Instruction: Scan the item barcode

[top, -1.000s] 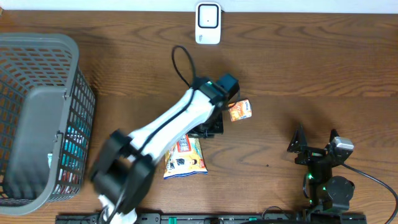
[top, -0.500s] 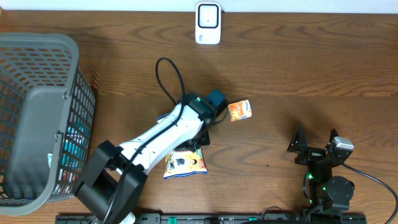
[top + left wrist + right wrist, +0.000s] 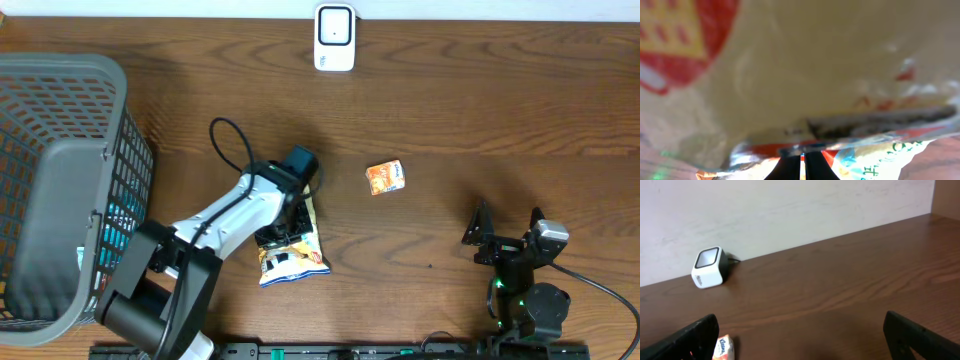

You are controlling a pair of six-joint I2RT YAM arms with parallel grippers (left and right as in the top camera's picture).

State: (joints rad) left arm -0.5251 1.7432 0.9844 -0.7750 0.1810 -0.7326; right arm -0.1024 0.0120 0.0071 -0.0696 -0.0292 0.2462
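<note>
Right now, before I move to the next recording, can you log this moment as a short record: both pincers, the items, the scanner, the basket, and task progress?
left pincer: shut on the edge of the snack bag
right pincer: open, empty, near the front right
snack bag: front centre, under the left arm; lifted or resting, cannot tell
tissue pack: lying alone, right of the bag, untouched
scanner: white, at the far edge, nothing in front of it
basket: grey, at the left end
progress: bag gripped, not yet at the scanner
</note>
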